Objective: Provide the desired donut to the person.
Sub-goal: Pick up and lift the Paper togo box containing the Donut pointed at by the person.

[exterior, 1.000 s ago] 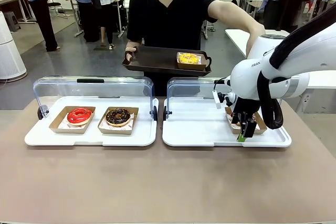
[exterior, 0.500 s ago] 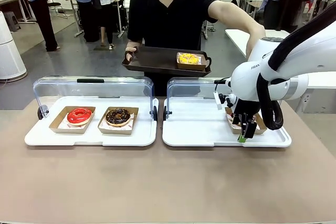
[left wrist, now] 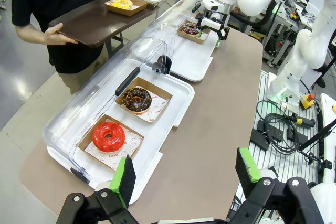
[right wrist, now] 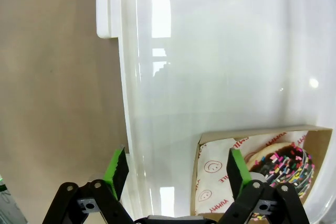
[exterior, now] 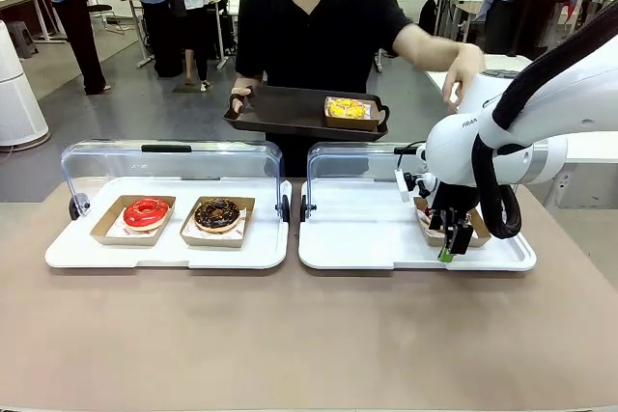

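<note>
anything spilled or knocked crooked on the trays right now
Nothing stands out. The red donut, chocolate donut and sprinkled donut each sit in their boxes on the white trays, and the yellow donut sits in its box on the brown tray the person holds.

1. The table has a smooth, matt brown top.
2. The white tray looks like glossy plastic and mirrors the ceiling lights. Its lid is clear plastic.
3. The donut boxes are plain brown cardboard with printed paper liners.
4. The red donut has a shiny glaze.
5. The right end effector is matt black with matt green pads.
</note>
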`<state>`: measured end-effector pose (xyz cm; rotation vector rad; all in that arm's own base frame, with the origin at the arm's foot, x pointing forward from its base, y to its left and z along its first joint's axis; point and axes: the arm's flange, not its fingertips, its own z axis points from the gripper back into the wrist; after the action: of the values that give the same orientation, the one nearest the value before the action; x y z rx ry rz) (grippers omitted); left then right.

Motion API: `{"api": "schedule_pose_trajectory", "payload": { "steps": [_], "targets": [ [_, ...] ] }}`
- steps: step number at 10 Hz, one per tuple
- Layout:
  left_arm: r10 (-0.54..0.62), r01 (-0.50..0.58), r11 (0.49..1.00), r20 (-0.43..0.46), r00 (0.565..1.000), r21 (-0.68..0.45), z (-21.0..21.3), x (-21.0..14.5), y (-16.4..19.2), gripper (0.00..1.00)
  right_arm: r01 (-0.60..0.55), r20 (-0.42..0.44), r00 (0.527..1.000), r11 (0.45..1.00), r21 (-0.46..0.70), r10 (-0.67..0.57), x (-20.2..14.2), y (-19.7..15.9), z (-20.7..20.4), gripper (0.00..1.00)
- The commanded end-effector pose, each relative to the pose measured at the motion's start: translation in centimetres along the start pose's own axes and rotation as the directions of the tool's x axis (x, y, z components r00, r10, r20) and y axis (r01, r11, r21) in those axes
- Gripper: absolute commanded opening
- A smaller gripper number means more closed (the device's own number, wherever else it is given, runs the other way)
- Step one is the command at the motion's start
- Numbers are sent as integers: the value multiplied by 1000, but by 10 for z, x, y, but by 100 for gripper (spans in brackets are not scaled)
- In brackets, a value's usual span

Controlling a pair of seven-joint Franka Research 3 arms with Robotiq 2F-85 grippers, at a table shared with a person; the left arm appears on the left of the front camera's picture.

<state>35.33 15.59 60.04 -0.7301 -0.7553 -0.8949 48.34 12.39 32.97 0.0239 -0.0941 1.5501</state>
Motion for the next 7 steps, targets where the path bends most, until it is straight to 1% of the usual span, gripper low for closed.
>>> {"api": "schedule_pose_trajectory", "payload": {
  "steps": [1, 2, 3, 4, 5, 6, 7],
  "targets": [
    [-10, 10, 1000, -3, 1000, -6, 1, -1, -1, 100, 3, 1, 1000, 1000, -8, -3, 1, -6, -2, 42],
    [-10, 10, 1000, -3, 1000, -6, 1, -1, -1, 100, 3, 4, 1000, 1000, -7, -3, 1, -6, -3, 38],
    [-10, 10, 1000, -3, 1000, -6, 1, -1, -1, 100, 2, 7, 1000, 1000, -5, -2, 0, -7, -3, 38],
    [-10, 10, 1000, -3, 1000, -6, 1, -1, -1, 100, 0, 8, 1000, 1000, -8, 0, 1, -7, -3, 0],
    [-10, 10, 1000, -3, 1000, -6, 1, -1, -1, 100, 0, 9, 1000, 1000, -10, 0, 1, -7, -3, 26],
    [-10, 10, 1000, -3, 1000, -6, 1, -1, -1, 100, -1, 10, 1000, 1000, -9, 1, 0, -7, -4, 0],
    [-10, 10, 1000, -3, 1000, -6, 1, -1, -1, 100, -2, 10, 1000, 1000, -9, 2, 0, -7, -4, 0]
  ]
}}
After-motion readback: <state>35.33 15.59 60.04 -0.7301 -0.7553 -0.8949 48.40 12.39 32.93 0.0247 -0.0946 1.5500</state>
